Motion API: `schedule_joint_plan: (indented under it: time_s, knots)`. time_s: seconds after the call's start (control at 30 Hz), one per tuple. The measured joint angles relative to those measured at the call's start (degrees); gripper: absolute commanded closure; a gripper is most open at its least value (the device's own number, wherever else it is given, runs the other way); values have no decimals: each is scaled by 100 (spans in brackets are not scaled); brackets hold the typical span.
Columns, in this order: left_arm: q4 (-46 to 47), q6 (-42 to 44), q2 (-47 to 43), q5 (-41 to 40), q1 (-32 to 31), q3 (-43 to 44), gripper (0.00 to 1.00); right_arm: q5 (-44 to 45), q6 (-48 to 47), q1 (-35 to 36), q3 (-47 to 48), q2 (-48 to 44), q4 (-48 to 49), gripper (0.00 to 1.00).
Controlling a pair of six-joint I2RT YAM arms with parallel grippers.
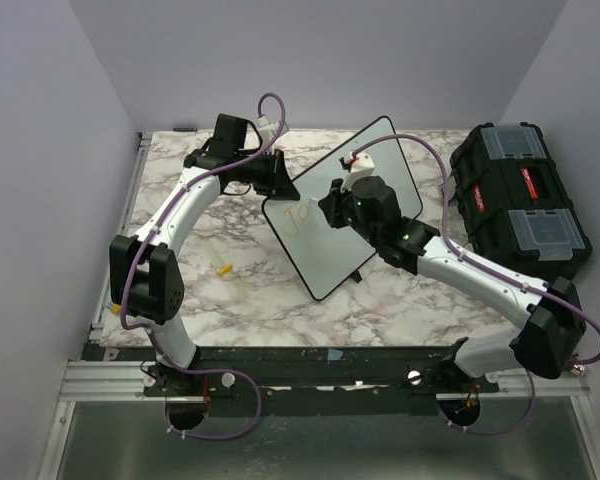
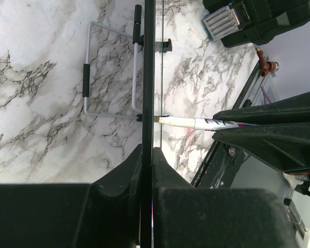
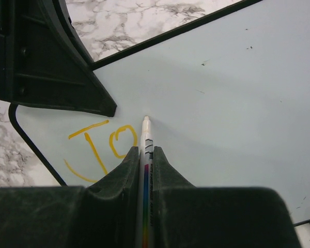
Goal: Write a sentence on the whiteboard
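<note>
Yellow-orange sentence: only "Jo" written, near the left corner of the whiteboard; most of the words not yet down.
Whiteboard: propped at a tilt on its wire stand, mid-counter, between the two arms.
Left fingers: narrow, pinched on the board's black rim, bracing it.
Right fingers: narrow, clamped on the marker, tip touching or all but touching the surface just right of the "o".
Risk, pressure: too hard a push likely to rock the tilted board or slide it through the left pinch; too light, a broken stroke.
Risk, marker: could twist or creep in the grip and skew the letters.
Risk, spacing: next letter crowding the "o", or a drifting line.
Risk, smear: a sweep across wet ink.
Yellow cap: loose on the counter, left of the board, apart from both arms.
Black toolbox: far right, well apart.
In the way: left fingers near the upper-left of the writing area; open white surface to the right.
</note>
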Motion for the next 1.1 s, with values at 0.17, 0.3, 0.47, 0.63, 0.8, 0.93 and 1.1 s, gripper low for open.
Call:
schedule_joint_plan:
  time_s: [0.17,0.3,0.47,0.63,0.8,0.93,1.1]
  knots:
    - [0,-2,0,-2,-7,0,100,0,-15,-7,52,50,7,99]
    - [2,-4,0,-4,-7,0,100,-2,-44,-9,101,96,44,99]
    - [2,-9,0,-11,-7,-7,100,-9,-57,-39,109,136,63,99]
    - [9,-42,0,-26,-4,-26,100,-50,-57,-44,109,162,90,99]
    - [11,-48,0,-31,-4,-31,100,-87,-57,-44,109,160,87,99]
    - [11,-48,0,-35,-4,-31,100,-122,-55,-46,94,153,87,99]
    - [11,-63,0,-33,-7,-31,100,-168,-46,-46,-55,59,83,99]
